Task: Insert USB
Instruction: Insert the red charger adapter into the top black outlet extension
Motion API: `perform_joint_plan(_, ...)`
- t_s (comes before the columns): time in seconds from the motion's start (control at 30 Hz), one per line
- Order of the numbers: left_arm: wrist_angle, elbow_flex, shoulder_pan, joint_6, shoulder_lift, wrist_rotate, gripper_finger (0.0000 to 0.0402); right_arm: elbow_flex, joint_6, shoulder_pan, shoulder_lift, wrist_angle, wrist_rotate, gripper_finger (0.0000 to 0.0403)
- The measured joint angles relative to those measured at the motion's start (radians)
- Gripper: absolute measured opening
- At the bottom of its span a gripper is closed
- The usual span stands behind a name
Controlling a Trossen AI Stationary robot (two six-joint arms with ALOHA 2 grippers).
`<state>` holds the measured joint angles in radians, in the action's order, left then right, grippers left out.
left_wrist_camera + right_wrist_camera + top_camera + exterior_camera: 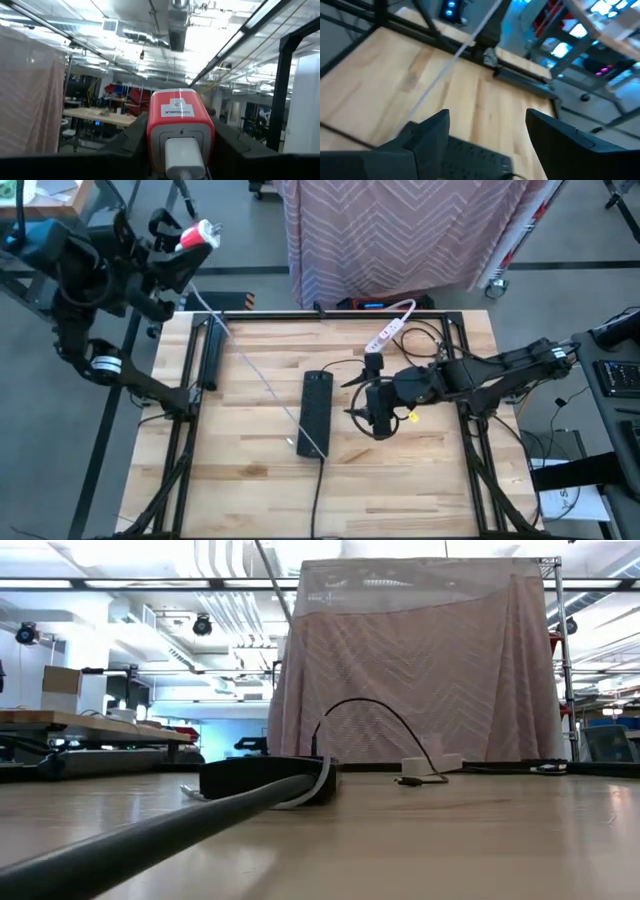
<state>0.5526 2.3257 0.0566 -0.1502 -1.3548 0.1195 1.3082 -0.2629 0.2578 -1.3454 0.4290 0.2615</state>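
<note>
Halfway-ish: red charger (197, 235) pinched in left end effector (180, 242), way off power strip (316, 413); right end effector (381, 420) spread beside it, plugging in left.

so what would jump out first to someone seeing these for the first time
Most striking is the red charger with a white plug in its face, clamped in the left end effector, held up off the table's far left corner; a pale cable trails from it down across the wood. Next comes the black power strip at the table's middle, with the right end effector open just beside it.
</note>
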Motion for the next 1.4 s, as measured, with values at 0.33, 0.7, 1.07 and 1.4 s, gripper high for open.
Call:
perform_joint_plan(0.33,-0.036,0.005,-0.001,-0.019,-0.065,-0.005,0.0127,-0.199,0.167,0.02,-0.141,-0.331,-0.235,0.0229)
perform_joint_plan(0.7,-0.026,0.004,-0.001,-0.032,-0.089,-0.006,0.0127,-0.199,0.355,0.076,-0.429,-0.478,-0.263,0.0218)
perform_joint_plan(1.07,0.001,0.004,-0.001,-0.035,-0.092,-0.006,0.0127,-0.138,0.367,0.093,-0.456,-0.21,-0.262,0.0016)
perform_joint_plan(1.4,0.04,0.004,-0.001,-0.035,-0.089,-0.006,0.0127,-0.033,0.295,0.098,-0.303,0.001,-0.249,0.0002)
